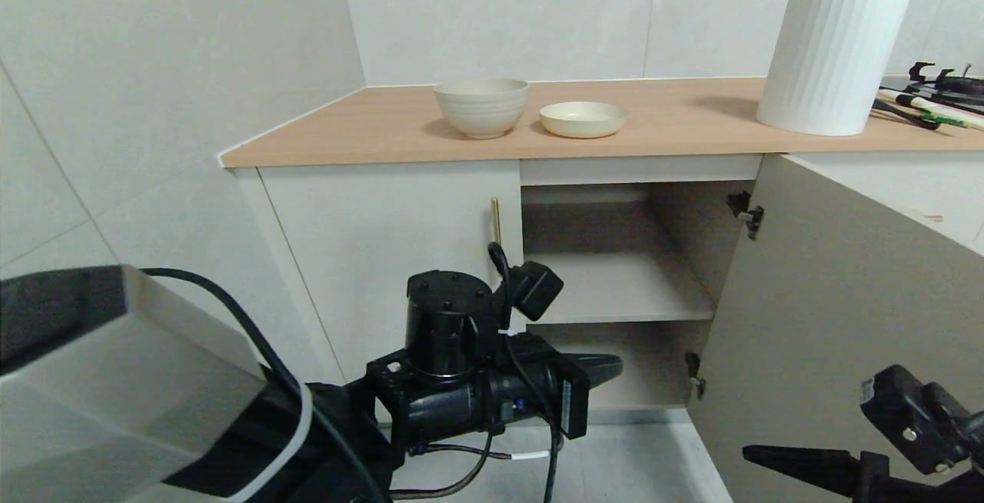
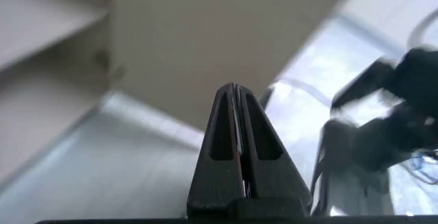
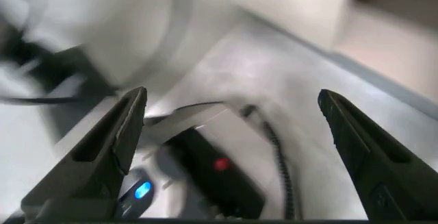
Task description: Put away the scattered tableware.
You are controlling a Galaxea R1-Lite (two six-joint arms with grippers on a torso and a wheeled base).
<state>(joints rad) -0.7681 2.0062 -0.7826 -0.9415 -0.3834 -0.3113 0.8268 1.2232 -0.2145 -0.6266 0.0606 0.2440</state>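
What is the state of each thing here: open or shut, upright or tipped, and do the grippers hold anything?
Bowl: upright on the counter, beside the dish.
Dish: upright, nothing in it.
Left cabinet door: shut.
Right cabinet door: swung open.
White container: upright.
Left gripper: shut, holding nothing.
Right gripper: open, holding nothing.

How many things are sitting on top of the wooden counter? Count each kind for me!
Deep ribbed bowl: 1
Shallow dish: 1
Tall white ribbed container: 1
Total: 3, not counting the pile of utensils at the right, which is cut off and too jumbled to count.
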